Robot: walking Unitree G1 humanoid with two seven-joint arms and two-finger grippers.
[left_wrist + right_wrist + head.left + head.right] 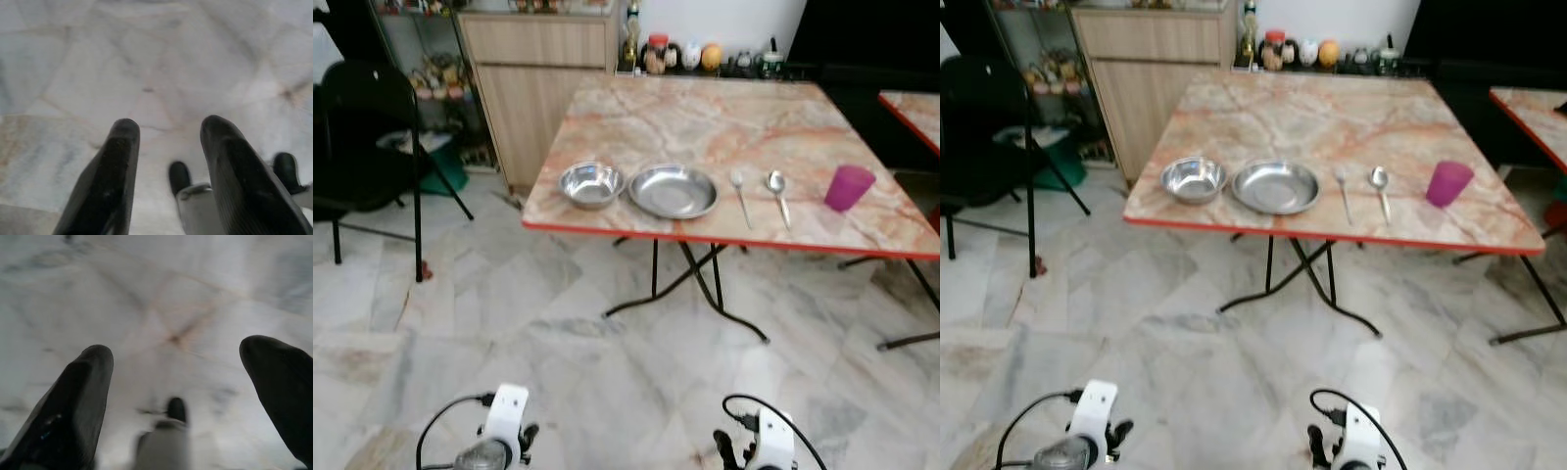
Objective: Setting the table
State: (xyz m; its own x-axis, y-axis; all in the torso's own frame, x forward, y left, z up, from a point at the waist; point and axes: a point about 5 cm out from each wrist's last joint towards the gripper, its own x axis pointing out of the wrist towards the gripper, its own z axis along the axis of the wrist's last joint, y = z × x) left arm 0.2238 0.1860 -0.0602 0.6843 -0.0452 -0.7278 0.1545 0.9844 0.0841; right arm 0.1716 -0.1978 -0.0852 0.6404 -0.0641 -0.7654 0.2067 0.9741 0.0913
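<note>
A marble-patterned folding table [705,127] with a red edge stands ahead of me. Along its near side, from left to right, lie a small steel bowl [591,184], a wide steel plate [673,191], a fork [740,196], a spoon [778,194] and a purple cup [848,187]. Both arms hang low over the floor, well short of the table. My left gripper [168,132] is open and holds nothing. My right gripper [178,355] is open wider, also with nothing between its fingers.
A black chair [372,147] stands at the left, a wooden cabinet [543,78] behind the table's left corner. Jars and bottles [675,54] line the far wall. A second table's corner [913,108] shows at the right. Marble tile floor [607,372] lies between me and the table.
</note>
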